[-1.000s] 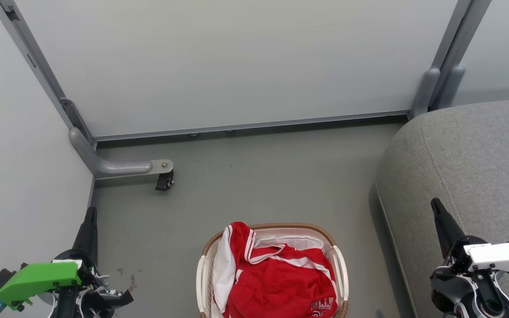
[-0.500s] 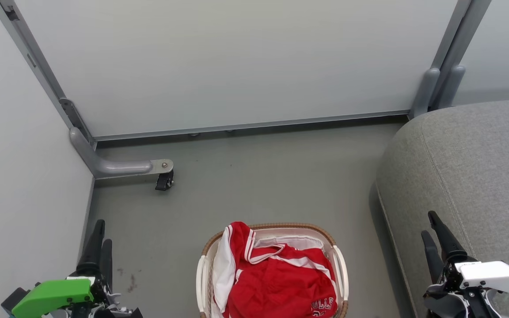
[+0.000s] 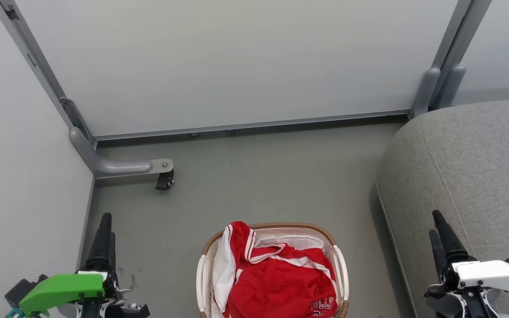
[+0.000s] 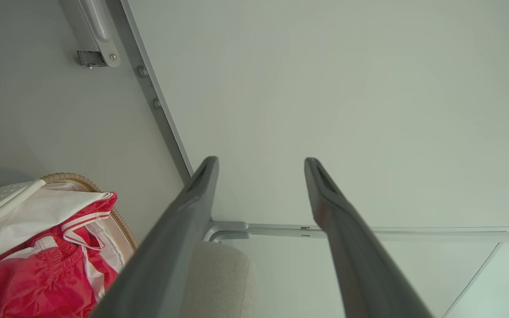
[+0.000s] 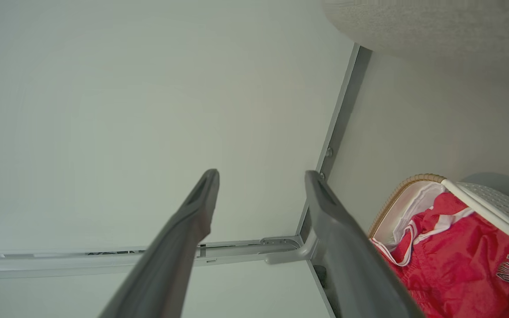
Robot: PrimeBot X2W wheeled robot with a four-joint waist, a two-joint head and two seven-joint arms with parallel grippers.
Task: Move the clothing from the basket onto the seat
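Pre-grasp step: clothing (image 3: 276, 282) sits in basket (image 3: 339, 265) on floor (image 3: 259, 185), seat (image 3: 471, 168) near on the right; left gripper (image 3: 108, 227) & right gripper (image 3: 434, 223) both spread wide, holding nothing; next probably needs one lowered onto the cloth.

From above, the head camera looked steeply down at the floor (image 3: 259, 176), with the basket (image 3: 341, 274) at bottom centre and the seat (image 3: 480, 159) at right. Both wrist cameras, rolled sideways, faced the wall panel (image 4: 369, 88), each catching the basket close at one edge.

The clothing (image 3: 281, 287) is red cloth, the basket (image 3: 342, 274) perforated with a woven rim, the seat (image 3: 480, 168) matt fabric.
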